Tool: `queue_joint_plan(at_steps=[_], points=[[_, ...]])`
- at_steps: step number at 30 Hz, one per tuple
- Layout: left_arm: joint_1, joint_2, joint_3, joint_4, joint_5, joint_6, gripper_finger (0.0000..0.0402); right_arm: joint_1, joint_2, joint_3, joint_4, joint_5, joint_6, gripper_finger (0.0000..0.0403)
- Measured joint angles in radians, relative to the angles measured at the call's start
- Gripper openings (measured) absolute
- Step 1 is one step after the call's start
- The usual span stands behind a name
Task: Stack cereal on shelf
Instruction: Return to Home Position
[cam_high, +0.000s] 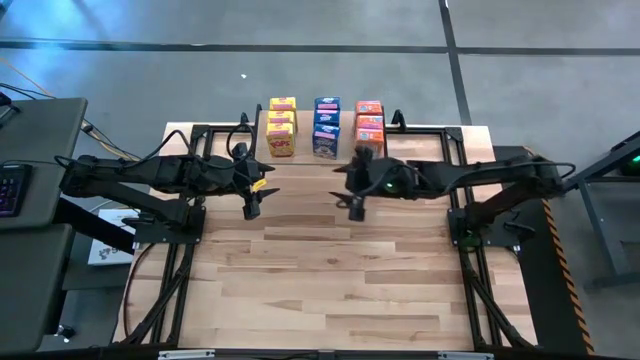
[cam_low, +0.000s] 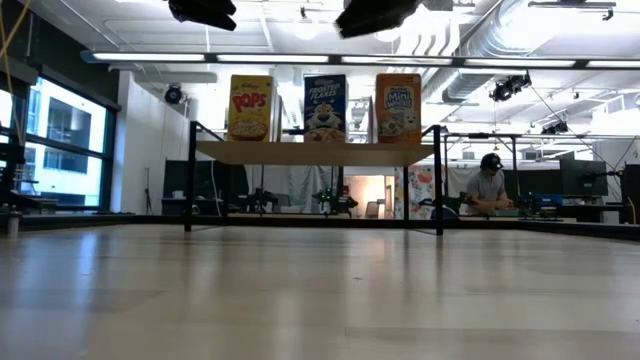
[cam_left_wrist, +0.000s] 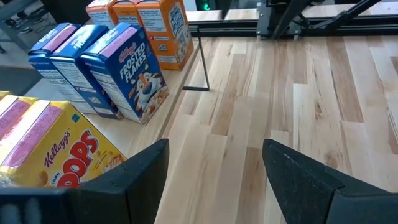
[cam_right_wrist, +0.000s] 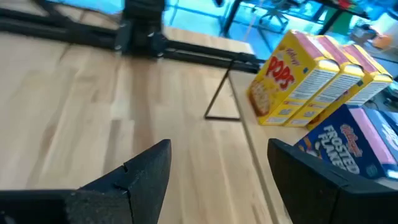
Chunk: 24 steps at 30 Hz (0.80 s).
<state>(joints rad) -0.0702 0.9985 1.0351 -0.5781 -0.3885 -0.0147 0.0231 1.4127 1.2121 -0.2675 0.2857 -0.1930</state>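
Observation:
The cereal boxes stand upright on their bottoms on the shelf (cam_low: 315, 152) at the table's far edge, in three rows: yellow (cam_high: 282, 125), blue (cam_high: 326, 125) and orange (cam_high: 369, 122). In the low view one front of each colour shows: yellow (cam_low: 250, 107), blue (cam_low: 325, 107), orange (cam_low: 399, 107). My left gripper (cam_high: 255, 203) hangs open above the table, in front of the yellow row. My right gripper (cam_high: 353, 203) hangs open in front of the orange row. Neither has anything between its fingers (cam_left_wrist: 149, 165) (cam_right_wrist: 152, 165).
Bare wooden tabletop (cam_high: 320, 280) stretches from the shelf to the near edge. Black frame rails (cam_high: 180, 260) (cam_high: 470, 260) run along both sides. The shelf's thin black legs (cam_low: 188, 180) (cam_low: 438, 180) stand on the table. A person (cam_low: 488, 185) sits far behind it.

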Motion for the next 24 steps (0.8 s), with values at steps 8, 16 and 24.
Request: queue_joint_plan(at_steps=[8,16,24], points=[[0.000,0.000,0.000,0.000,0.000,0.000,0.0250,0.091,-0.234,-0.140,-0.021,0.081,0.001,0.0260],[0.000,0.000,0.000,0.000,0.000,0.000,0.0250,0.167,-0.615,-0.597,0.355,0.087,-0.037,0.0260],[0.000,0.000,0.000,0.000,0.000,0.000,0.0250,0.181,-0.885,-0.906,0.559,0.023,-0.060,0.0260]])
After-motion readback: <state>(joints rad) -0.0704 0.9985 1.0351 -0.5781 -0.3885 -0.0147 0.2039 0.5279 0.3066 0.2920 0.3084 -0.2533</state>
